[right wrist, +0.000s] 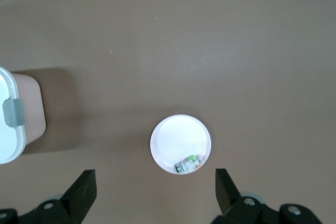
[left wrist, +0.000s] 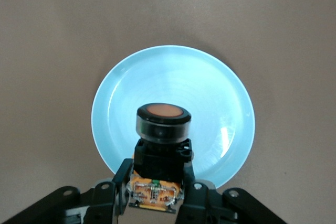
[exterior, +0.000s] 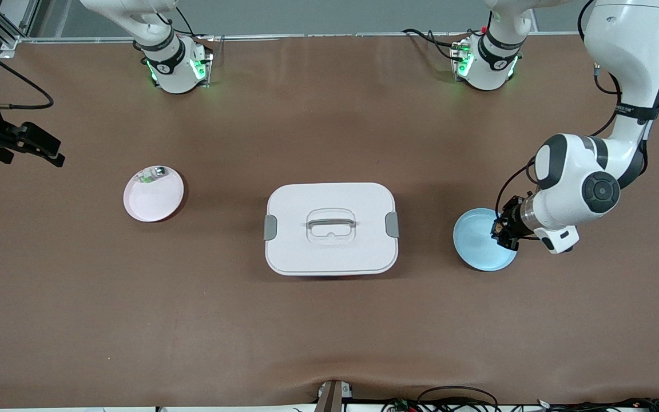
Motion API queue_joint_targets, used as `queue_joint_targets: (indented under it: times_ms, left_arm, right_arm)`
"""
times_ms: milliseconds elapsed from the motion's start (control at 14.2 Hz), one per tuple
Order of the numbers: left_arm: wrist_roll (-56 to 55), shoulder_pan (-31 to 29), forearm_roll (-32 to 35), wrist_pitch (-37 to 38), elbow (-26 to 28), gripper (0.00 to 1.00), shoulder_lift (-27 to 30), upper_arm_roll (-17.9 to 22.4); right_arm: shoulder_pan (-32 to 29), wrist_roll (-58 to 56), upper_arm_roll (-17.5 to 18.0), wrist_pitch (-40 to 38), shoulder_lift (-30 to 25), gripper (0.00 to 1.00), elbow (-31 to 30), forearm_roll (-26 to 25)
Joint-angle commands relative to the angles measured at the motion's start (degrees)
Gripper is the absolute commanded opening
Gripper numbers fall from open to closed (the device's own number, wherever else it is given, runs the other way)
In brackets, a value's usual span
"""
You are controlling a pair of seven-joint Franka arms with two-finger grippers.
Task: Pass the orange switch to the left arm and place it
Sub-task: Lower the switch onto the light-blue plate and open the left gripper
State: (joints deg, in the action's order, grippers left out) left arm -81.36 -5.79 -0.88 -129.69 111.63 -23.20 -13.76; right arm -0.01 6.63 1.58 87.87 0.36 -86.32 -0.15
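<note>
1. Sat nearest the front camera: the box, mid-table.
2. At its 3 o'clock, over the blue plate, left gripper clamped the orange switch, cap pointing away.
3. At 9 o'clock, well apart, right gripper waited, spread wide.
4. Barred the straight handover line: the box.

Left gripper clamped; right gripper spread, waiting.

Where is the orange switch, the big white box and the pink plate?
orange switch (left wrist: 164,111), left wrist view, on its orange cap.
white box (exterior: 364,252), front view, on a bare part of its lid.
pink plate (exterior: 149,206), front view, on its bare middle.
</note>
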Motion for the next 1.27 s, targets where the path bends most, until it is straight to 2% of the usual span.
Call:
queue_joint_targets:
  times_ms: [0, 565, 848, 1201]
  left_arm:
    - [-1.79, -0.27, 1.32, -1.09, -0.19, 0.0, -1.58, -0.13]
    - [-1.87, -0.36, 2.02, -7.42, 2.36, 0.0, -4.66, 0.57]
    - [-2.22, -0.36, 2.37, -9.26, 3.41, 0.0, -5.8, 0.57]
    - [-2.4, -0.45, 3.34, -10.06, 3.59, 0.07, -6.85, 0.66]
  right_arm:
    - [0.97, 6.52, -0.17, -2.88, -0.18, 1.0, 2.03, -1.17]
    - [-0.7, 5.76, -0.52, -2.97, -0.18, 1.0, 3.62, -0.64]
    - [0.09, 6.72, -0.17, -3.32, -0.18, 1.0, 5.11, -1.96]
    - [-0.34, 6.02, -0.43, -7.62, -0.44, 1.0, 5.64, -1.43]
